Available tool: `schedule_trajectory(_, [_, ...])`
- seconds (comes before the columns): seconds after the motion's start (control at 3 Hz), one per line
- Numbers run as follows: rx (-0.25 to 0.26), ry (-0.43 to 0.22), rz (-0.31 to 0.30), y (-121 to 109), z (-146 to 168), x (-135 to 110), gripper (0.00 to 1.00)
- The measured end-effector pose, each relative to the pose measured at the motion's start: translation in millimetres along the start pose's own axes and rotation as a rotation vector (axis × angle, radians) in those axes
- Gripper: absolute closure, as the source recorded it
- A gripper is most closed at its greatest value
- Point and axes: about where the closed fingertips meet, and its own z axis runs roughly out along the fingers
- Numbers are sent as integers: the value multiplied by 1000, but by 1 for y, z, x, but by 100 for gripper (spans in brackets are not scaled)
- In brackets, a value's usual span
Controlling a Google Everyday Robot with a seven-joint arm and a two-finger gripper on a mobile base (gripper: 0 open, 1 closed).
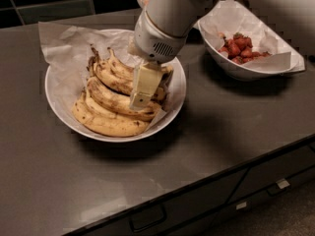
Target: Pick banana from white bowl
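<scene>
Pincer over the white bowl on the dark table, over the bananas; whether touching them or not, and whether spread or pressed together, cannot be told

No writing to be read

We find no text, label, brand, number or sign on the wide white paper-lined bowl, the spotted yellow bananas, the dark grey countertop or the white robot arm. The arm's cream two-finger gripper is over the bananas inside that bowl.
</scene>
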Motion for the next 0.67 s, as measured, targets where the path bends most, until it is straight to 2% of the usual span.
schedule_trajectory(0.33, [-21,0,34,4,6,0,26])
schedule_trajectory(0.67, [-37,14,21,2,9,-10,29])
